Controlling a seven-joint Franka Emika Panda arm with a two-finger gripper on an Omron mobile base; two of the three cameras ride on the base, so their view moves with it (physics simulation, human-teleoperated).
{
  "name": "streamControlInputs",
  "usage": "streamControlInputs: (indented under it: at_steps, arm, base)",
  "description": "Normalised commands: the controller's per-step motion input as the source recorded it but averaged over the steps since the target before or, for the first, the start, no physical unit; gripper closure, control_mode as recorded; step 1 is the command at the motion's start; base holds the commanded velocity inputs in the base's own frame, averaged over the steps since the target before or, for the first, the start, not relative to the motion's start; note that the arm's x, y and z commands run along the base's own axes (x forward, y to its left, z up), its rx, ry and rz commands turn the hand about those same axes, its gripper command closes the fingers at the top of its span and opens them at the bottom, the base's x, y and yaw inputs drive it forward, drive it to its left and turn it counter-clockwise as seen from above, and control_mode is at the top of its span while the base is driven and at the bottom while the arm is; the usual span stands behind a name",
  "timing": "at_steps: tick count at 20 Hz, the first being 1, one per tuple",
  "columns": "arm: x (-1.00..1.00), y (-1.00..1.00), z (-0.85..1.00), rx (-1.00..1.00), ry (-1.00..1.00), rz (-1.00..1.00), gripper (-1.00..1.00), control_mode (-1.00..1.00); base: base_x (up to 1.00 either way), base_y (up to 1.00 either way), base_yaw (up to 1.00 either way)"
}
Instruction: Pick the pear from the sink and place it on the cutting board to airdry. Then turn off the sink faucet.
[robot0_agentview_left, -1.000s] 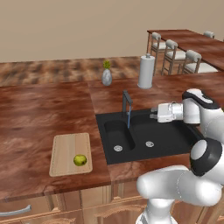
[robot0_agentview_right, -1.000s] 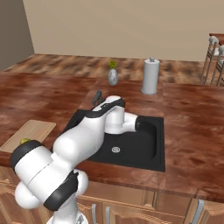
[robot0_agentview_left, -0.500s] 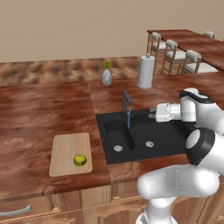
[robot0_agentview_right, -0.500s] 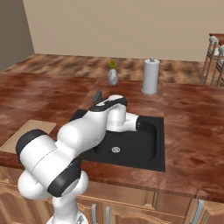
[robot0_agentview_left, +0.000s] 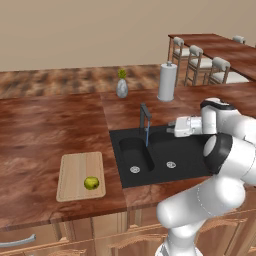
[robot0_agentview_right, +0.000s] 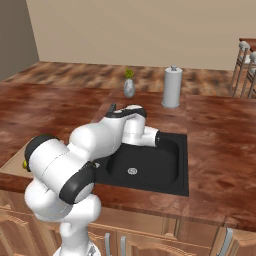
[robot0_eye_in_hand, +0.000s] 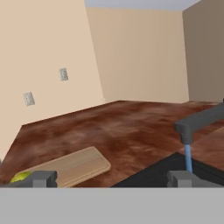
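The yellow-green pear (robot0_agentview_left: 91, 183) lies on the near end of the tan cutting board (robot0_agentview_left: 80, 172), left of the black sink (robot0_agentview_left: 162, 156). The dark sink faucet (robot0_agentview_left: 144, 116) stands at the back of the sink, and a thin blue stream (robot0_agentview_left: 147, 136) runs from its spout. My gripper (robot0_agentview_left: 169, 131) hovers over the wide basin just right of the faucet, pointing toward it, open and holding nothing. In the hand view the faucet spout (robot0_eye_in_hand: 202, 120) and its stream (robot0_eye_in_hand: 188, 158) are at the right, the cutting board (robot0_eye_in_hand: 76, 165) and pear (robot0_eye_in_hand: 19, 177) at the lower left.
A white paper towel roll (robot0_agentview_left: 166, 82) and a grey vase with a yellow flower (robot0_agentview_left: 122, 88) stand on the counter behind the sink. Chairs (robot0_agentview_left: 200, 62) line a table at the far right. My own arm hides much of the sink (robot0_agentview_right: 165, 165) in the right base view.
The arm's elbow and lower links have swung round, while the hand stays almost where it was over the sink. Pear, board and water stream are unchanged.
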Motion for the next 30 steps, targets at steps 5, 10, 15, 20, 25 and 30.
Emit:
streamControlInputs:
  at_steps: [5, 10, 15, 20, 25, 30]
  arm:
    - [0.21, 0.0, -0.13, 0.0, 0.0, 0.02, -1.0, -1.0]
    - [0.22, 0.0, -0.17, 0.0, 0.0, 0.02, -1.0, -1.0]
    - [0.22, 0.0, -0.14, 0.0, 0.0, 0.02, -1.0, -1.0]
    - [0.21, 0.0, -0.09, 0.0, 0.0, 0.02, -1.0, -1.0]
    - [0.2, 0.0, -0.03, 0.0, 0.0, 0.0, -1.0, -1.0]
    - [0.18, 0.0, -0.04, 0.0, 0.0, 0.0, -1.0, -1.0]
  base:
    - [0.0, 0.0, 0.0]
    - [0.0, 0.0, 0.0]
    - [0.0, 0.0, 0.0]
    - [0.0, 0.0, 0.0]
    - [0.0, 0.0, 0.0]
    - [0.0, 0.0, 0.0]
